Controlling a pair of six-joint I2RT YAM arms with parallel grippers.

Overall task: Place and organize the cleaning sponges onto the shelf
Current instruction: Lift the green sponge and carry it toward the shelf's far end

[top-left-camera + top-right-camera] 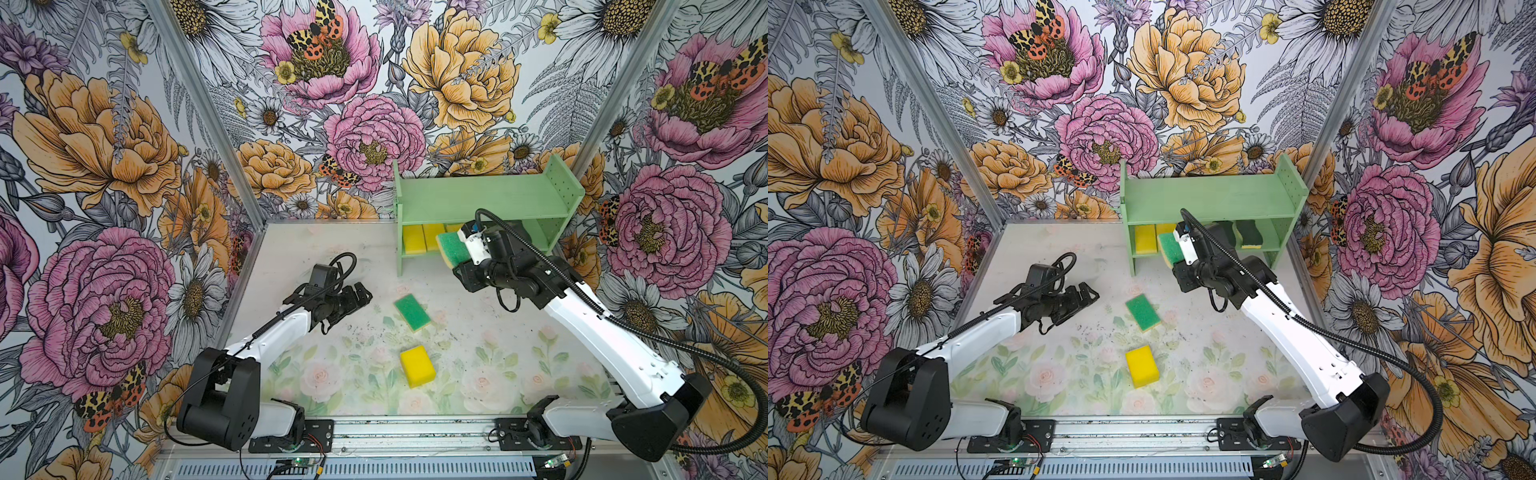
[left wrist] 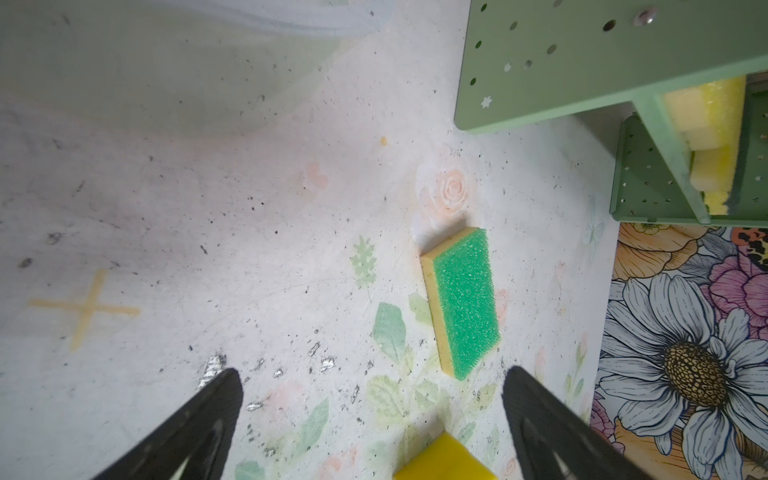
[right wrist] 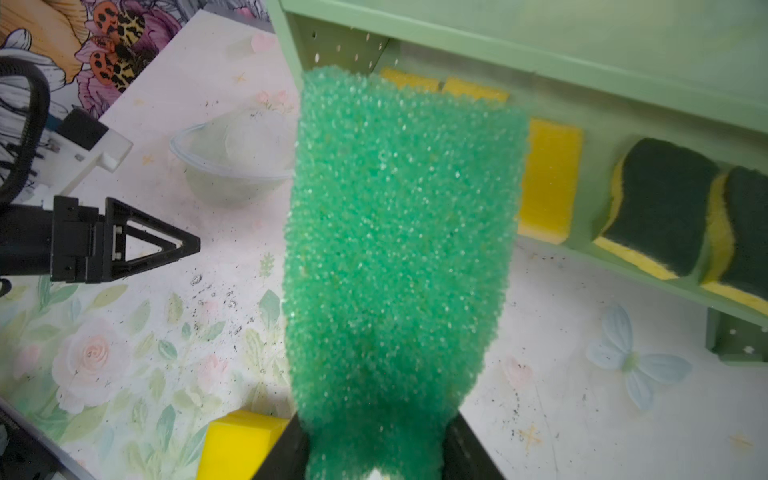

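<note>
Right gripper (image 3: 376, 453) pinching teal-topped sponge (image 3: 399, 232), raised in front of shelf (image 1: 482, 195); left gripper (image 2: 374, 374) spread.

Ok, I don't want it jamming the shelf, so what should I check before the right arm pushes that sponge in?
1. Right gripper shut on held teal-topped sponge: ok.
2. Held sponge faces the upper tier of the shelf: ok.
3. Free slot between shelved yellow sponges and dark-green sponges: cannot tell, partly hidden.
4. Left gripper open, away from shelf: ok.
5. Loose teal-topped sponge and loose yellow sponge off the path: ok.
</note>
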